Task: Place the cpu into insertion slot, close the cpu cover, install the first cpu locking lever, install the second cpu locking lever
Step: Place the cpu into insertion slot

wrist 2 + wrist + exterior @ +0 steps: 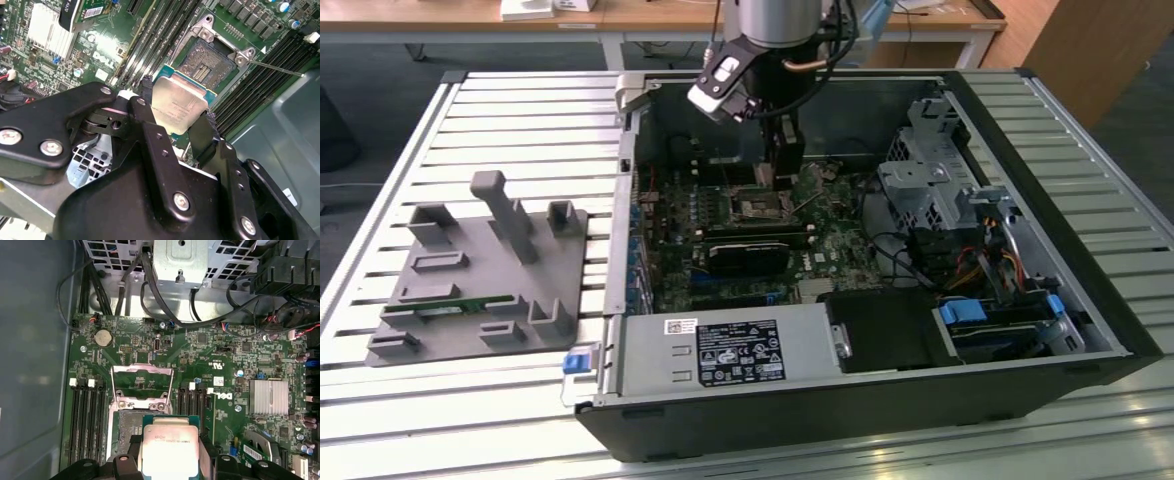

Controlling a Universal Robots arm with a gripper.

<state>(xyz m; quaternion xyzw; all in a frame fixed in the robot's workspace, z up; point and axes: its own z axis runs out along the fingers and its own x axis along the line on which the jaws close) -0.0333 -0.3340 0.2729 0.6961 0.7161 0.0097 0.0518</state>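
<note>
My gripper is shut on the cpu, a small square chip with a dull silver top, its two black fingers pressing on opposite edges. In the first wrist view the cpu hangs over one edge of the insertion slot, not seated in it. The cpu cover is swung open, away from the socket. The slot's dark contact field lies bare, and a thin silver locking lever sticks out beside it. In the exterior view the gripper hovers just above the slot.
The open computer case lies on a slatted table. Black memory slots flank the socket. A drive cage, cables, a black card and a power supply crowd the board. A grey fixture sits at the exterior view's left.
</note>
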